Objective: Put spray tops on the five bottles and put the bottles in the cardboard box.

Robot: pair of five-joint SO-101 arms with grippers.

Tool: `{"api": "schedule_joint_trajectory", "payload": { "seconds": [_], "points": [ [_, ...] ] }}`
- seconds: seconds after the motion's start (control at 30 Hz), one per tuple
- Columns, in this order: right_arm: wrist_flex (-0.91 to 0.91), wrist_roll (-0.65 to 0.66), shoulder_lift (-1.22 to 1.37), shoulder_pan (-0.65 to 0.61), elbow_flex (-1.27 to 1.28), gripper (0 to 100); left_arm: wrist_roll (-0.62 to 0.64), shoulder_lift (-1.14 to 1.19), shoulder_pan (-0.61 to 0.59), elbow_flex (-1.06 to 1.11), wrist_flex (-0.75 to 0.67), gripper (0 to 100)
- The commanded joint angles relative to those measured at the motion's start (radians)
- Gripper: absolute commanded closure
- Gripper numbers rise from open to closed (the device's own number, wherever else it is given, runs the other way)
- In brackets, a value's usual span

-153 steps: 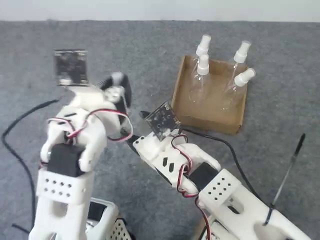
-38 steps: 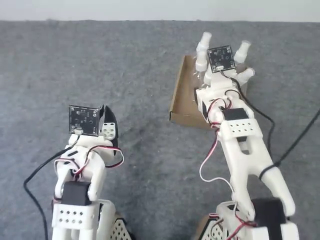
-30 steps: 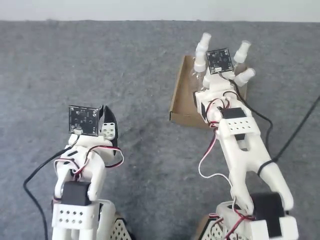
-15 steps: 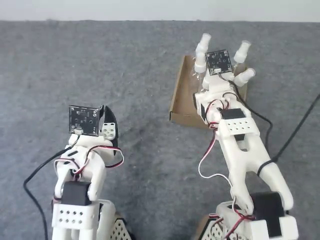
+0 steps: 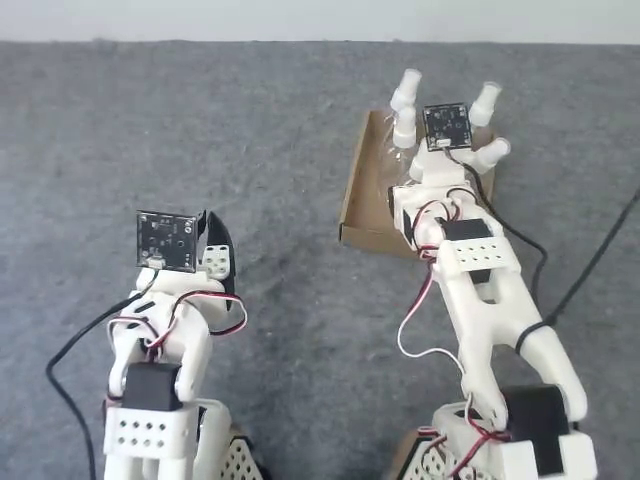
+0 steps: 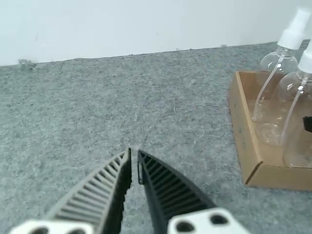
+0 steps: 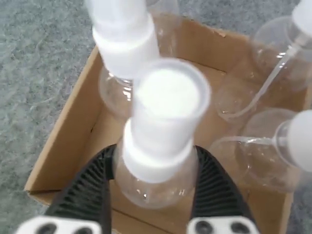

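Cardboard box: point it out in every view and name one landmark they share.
High view: the cardboard box sits right of centre, towards the far side, under the right arm.
Left wrist view: the box lies on the carpet, off to one side of the left gripper and apart from it.
Right wrist view: the box is directly beneath the right gripper, which is opening at one bottle.
Shared landmark: the white-topped bottles standing in the box.

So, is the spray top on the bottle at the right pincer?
On: the white spray top sits on the clear plastic bottle at the right pincer.
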Motion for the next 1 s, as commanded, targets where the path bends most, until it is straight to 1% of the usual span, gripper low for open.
{"api": "schedule_joint_trajectory", "payload": {
  "seconds": [0.0, 0.4, 0.63, 0.77, 0.9, 0.97],
  "points": [
    [-0.013, -0.012, -0.013, 0.012, -0.003, 83.8, 0.003, 0.009, -0.002, -0.013, -0.025, 99],
    [-0.013, -0.011, -0.027, 0.004, -0.009, 82.3, 0.003, 0.006, -0.003, -0.015, -0.025, 99],
    [-0.013, -0.011, -0.027, 0.002, -0.011, 73.6, 0.003, 0.006, -0.003, -0.015, -0.025, 99],
    [-0.016, -0.011, -0.041, 0.001, -0.017, 73.8, 0.003, 0.008, -0.003, -0.015, -0.025, 99],
    [-0.012, -0.009, -0.11, -0.012, -0.025, 73.8, 0.003, 0.008, -0.003, -0.015, -0.025, 99],
    [0.024, -0.009, -0.151, -0.024, -0.034, 73.8, 0.003, 0.008, -0.003, -0.015, -0.025, 99]
  ]
}}
